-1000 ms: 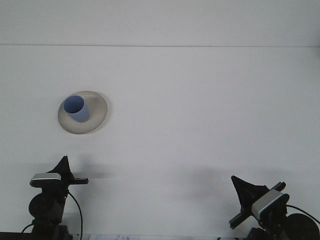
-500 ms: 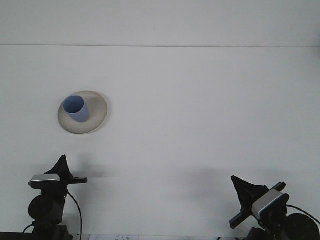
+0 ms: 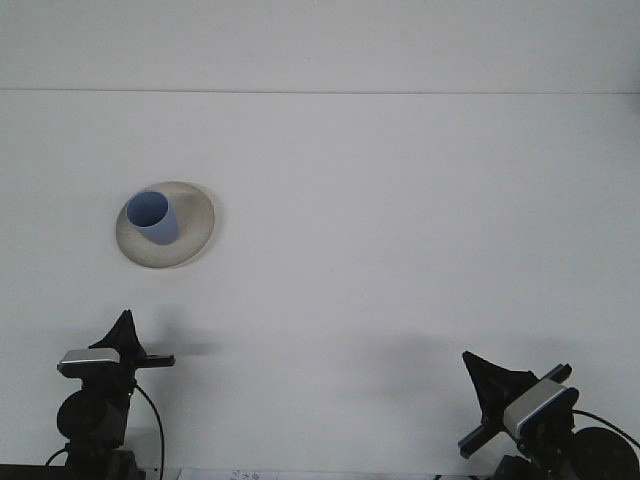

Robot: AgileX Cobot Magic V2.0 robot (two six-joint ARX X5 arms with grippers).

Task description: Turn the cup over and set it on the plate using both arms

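A blue cup [image 3: 152, 217] stands upright on the pale round plate [image 3: 195, 228] at the left of the table, its open mouth facing up. My left gripper [image 3: 124, 322] sits low near the front edge, well short of the plate, shut and holding nothing. At the bottom right, far from the cup, my right gripper [image 3: 470, 360] is also shut and empty, its tip pointing up and to the left.
The white table [image 3: 400, 220] runs back to a far edge line near the top of the view. Cables hang from both arm bases along the bottom edge.
My left gripper has been practically still for the last second. The cup, plate and right arm have not moved.
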